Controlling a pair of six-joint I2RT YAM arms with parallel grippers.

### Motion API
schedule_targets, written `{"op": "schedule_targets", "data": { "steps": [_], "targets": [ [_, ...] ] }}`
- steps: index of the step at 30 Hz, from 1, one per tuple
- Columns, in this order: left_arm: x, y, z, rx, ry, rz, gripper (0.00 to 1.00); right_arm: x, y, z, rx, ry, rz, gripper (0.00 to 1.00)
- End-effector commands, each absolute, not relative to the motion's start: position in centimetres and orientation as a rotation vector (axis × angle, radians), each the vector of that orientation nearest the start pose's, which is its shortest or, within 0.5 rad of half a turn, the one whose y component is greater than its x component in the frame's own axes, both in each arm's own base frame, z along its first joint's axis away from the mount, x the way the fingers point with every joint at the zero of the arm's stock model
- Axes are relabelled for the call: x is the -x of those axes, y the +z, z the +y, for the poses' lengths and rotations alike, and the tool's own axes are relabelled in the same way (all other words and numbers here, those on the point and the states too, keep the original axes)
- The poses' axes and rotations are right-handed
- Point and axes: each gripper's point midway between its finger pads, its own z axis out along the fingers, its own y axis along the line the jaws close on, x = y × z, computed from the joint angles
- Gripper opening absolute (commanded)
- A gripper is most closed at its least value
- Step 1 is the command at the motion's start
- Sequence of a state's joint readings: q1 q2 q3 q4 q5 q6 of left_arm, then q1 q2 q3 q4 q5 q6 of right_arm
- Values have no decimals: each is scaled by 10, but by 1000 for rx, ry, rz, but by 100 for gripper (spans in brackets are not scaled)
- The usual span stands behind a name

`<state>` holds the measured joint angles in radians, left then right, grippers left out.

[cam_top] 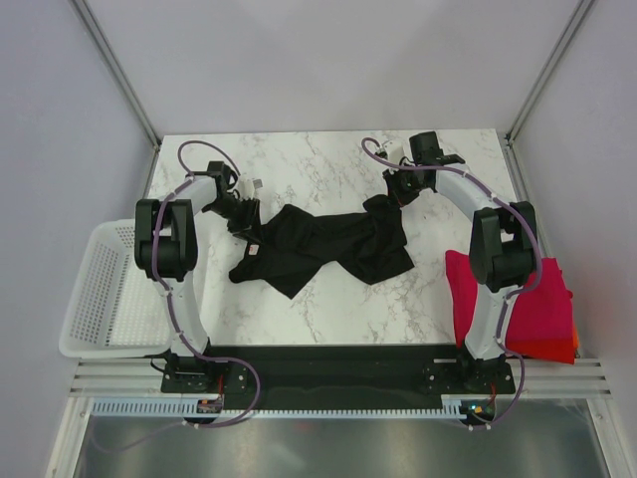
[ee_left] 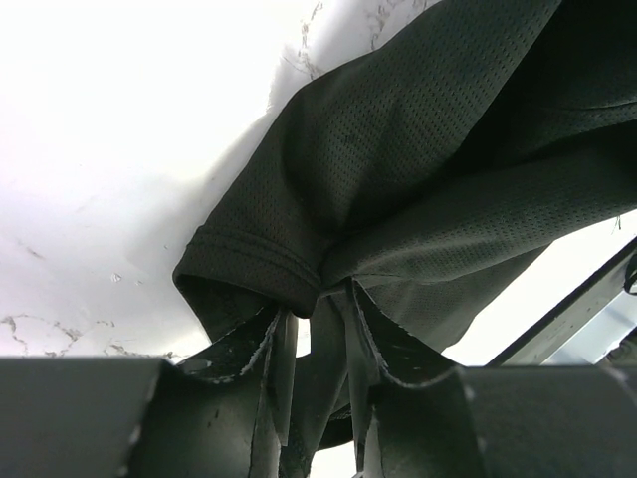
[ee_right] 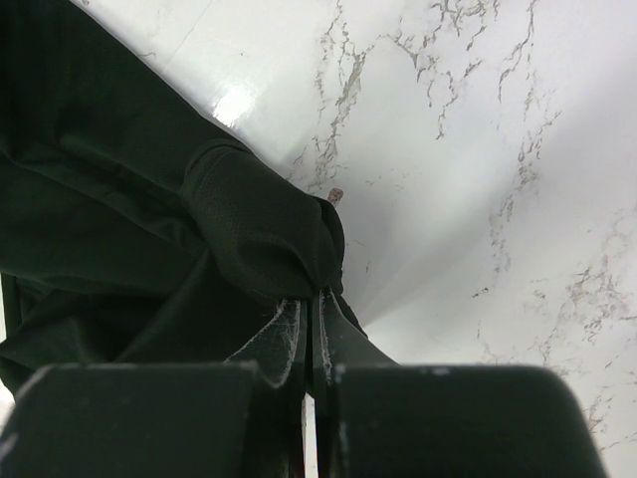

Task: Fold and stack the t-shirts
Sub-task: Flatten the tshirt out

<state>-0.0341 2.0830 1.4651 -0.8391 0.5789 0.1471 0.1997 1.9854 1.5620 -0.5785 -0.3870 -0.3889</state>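
Observation:
The black t-shirt point(cam_top: 323, 244) lies bunched between my two grippers over the middle of the marble table point(cam_top: 328, 159). My left gripper point(cam_top: 244, 221) is closing on its left edge; in the left wrist view a hemmed fold of the black t-shirt point(ee_left: 418, 169) is at the left gripper's fingertips. My right gripper point(cam_top: 396, 187) is shut on its right end; the right wrist view shows the black t-shirt point(ee_right: 149, 229) clamped in the right gripper point(ee_right: 317, 299). Folded magenta-red point(cam_top: 542, 294) and orange-red point(cam_top: 545, 351) t-shirts lie stacked at the right edge.
A white mesh basket point(cam_top: 100, 294) stands at the table's left edge, beside the left arm. The right arm's base stands just in front of the folded stack. Metal frame posts rise at the table's back corners.

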Motion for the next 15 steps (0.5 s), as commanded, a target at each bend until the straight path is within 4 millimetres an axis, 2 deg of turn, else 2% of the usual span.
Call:
{"op": "schedule_targets", "data": {
  "steps": [1, 5, 9, 10, 14, 15],
  "targets": [
    [-375, 35, -110, -309, -883, 2810, 32, -460, 99, 147, 863, 422, 2308, 0],
    [-374, 36, -115, -327, -900, 2804, 26, -462, 99, 147, 862, 418, 2307, 0],
    [-376, 44, -116, -349, -906, 2778, 2, -462, 101, 144, 863, 398, 2306, 0],
    [-376, 47, -115, -348, -902, 2769, 2, -461, 100, 143, 863, 392, 2307, 0],
    [-382, 79, -113, -367, -890, 2681, 2, -458, 113, 136, 849, 378, 2288, 0],
    [-383, 93, -112, -375, -883, 2646, 2, -458, 115, 133, 840, 375, 2288, 0]
  ]
}}
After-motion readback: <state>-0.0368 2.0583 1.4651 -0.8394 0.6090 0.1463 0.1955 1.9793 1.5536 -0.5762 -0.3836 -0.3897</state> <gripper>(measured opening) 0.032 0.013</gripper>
